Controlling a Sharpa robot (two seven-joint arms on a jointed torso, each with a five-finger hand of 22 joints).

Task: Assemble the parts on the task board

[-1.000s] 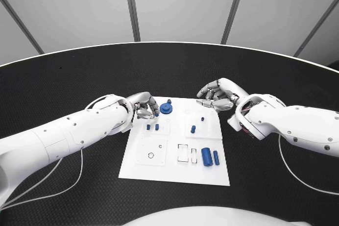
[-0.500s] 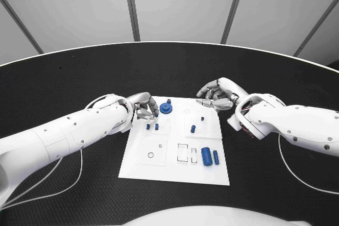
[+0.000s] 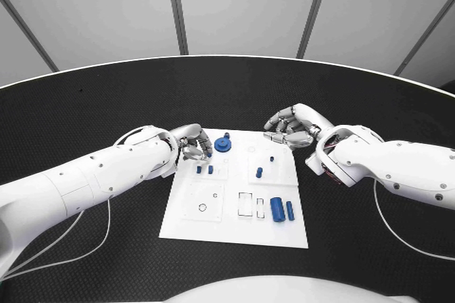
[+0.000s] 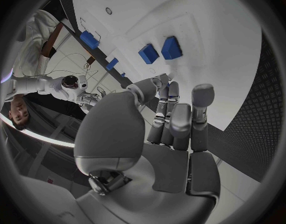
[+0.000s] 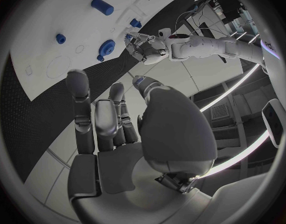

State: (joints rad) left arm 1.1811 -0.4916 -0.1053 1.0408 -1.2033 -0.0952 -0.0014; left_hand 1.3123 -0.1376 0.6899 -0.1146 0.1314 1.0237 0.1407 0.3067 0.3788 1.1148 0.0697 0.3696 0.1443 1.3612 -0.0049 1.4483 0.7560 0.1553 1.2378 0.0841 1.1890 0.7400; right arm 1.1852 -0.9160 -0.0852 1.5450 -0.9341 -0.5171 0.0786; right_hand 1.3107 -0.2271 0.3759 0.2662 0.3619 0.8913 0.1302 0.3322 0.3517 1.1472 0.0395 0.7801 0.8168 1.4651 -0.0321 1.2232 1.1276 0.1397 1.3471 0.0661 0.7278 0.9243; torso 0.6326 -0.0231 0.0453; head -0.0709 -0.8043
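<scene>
On your left, the left hand (image 3: 192, 144) is hovering over the far left edge of the white task board (image 3: 190, 227), its fingers (image 4: 171, 115) curling inward and most likely grasping a small blue peg. Just beyond those fingertips, two small blue blocks (image 3: 206, 169) are lying on the board, near the fingers but apart from them; the left wrist view is showing them (image 4: 160, 51) ahead of the fingertips with a gap of bare board between.

Moving right, a round blue knob (image 3: 223, 144) is standing on the board's far edge, just beside the left hand, though you cannot tell whether a finger is touching it. Past it, a small blue peg (image 3: 259, 172) is standing in the board's middle, with a tiny dark pin (image 3: 271, 160) just behind it. Nearer the robot, a blue cylinder (image 3: 277, 209) and a thin blue bar (image 3: 290, 211) are lying side by side, right of two rectangular slots (image 3: 246, 206).

On your right, the right hand (image 3: 291, 128) is hanging over the board's far right corner, fingers (image 5: 99, 117) loosely curled and empty, well apart from every blue part.
</scene>
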